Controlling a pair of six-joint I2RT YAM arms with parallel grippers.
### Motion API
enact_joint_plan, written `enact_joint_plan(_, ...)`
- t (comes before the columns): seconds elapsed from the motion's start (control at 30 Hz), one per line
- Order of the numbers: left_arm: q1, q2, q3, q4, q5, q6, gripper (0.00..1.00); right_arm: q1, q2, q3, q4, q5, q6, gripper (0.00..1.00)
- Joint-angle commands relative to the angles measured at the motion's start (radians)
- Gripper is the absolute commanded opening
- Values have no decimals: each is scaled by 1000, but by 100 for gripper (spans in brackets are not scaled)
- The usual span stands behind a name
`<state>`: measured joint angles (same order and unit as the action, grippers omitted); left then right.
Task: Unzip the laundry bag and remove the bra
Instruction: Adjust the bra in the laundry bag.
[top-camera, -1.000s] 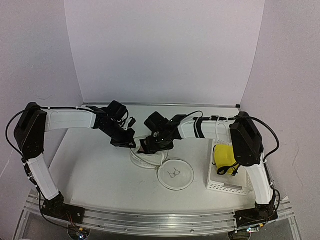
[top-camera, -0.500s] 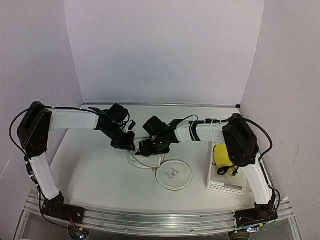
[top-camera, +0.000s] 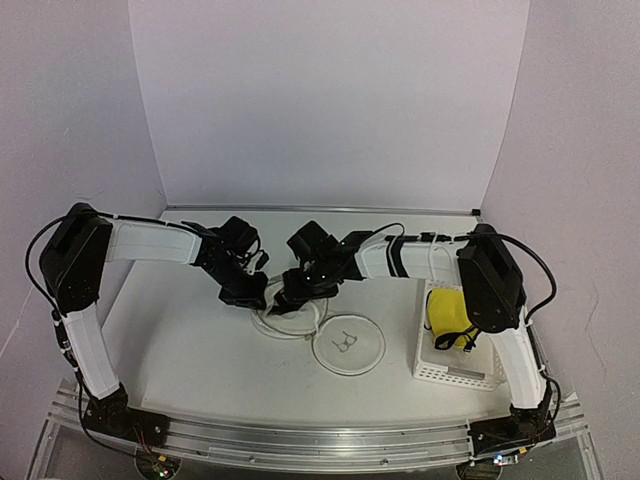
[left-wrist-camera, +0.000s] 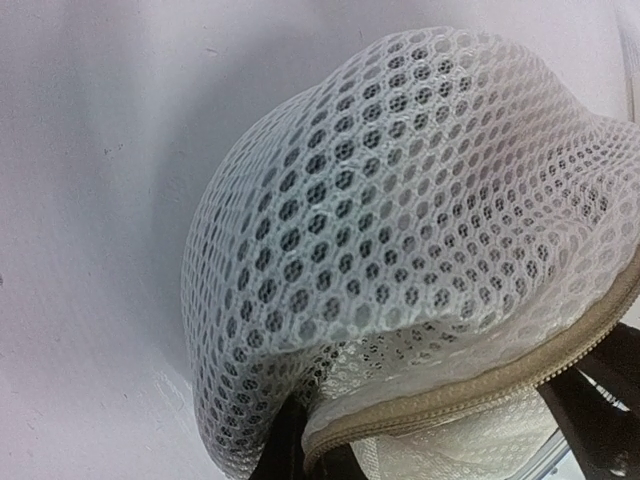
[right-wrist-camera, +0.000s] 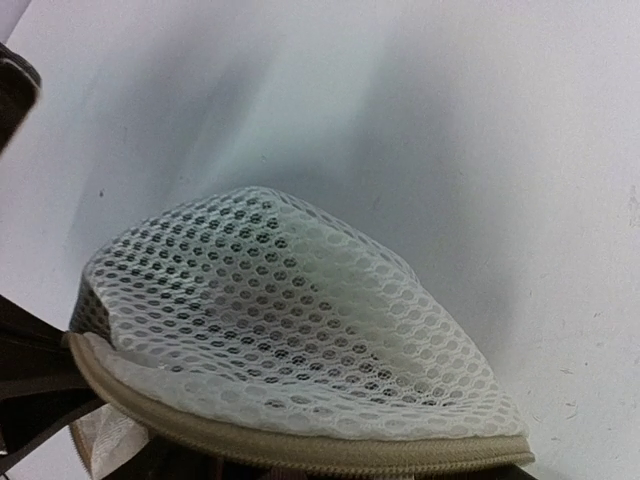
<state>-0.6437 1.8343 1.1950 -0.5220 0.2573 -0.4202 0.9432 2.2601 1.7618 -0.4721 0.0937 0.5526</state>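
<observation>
While the left gripper (top-camera: 262, 297) pinches the laundry bag (top-camera: 345, 358) mesh mid-table, the zip (left-wrist-camera: 450, 408) looks open & no bra's out yet. Right gripper (top-camera: 285, 300) is at the zip edge; it's spread, not gripping

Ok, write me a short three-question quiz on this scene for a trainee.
1. True or false: the basket on the right holds a yellow thing.
2. The left gripper and right gripper are both: A) at the laundry bag; B) over the basket; C) parked by their bases.
3. Fill in: the small black drawing on the bag's flat round face shows a ___.

Key: 1 true; 2 A; 3 bra.
</observation>
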Motion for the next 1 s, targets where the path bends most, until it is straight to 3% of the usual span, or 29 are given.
enact_joint_plan(0.0,-2,-4,-11,13,-20,8,0,4,-63,30,52,-20,-12,66)
enact_joint_plan(0.57,-2,-4,-11,12,-9,18,0,8,15,42,50,27,-16,66)
enact_joint_plan(0.97,-2,-9,-14,13,-9,15,0,3,48,1,77,-85,-3,65)
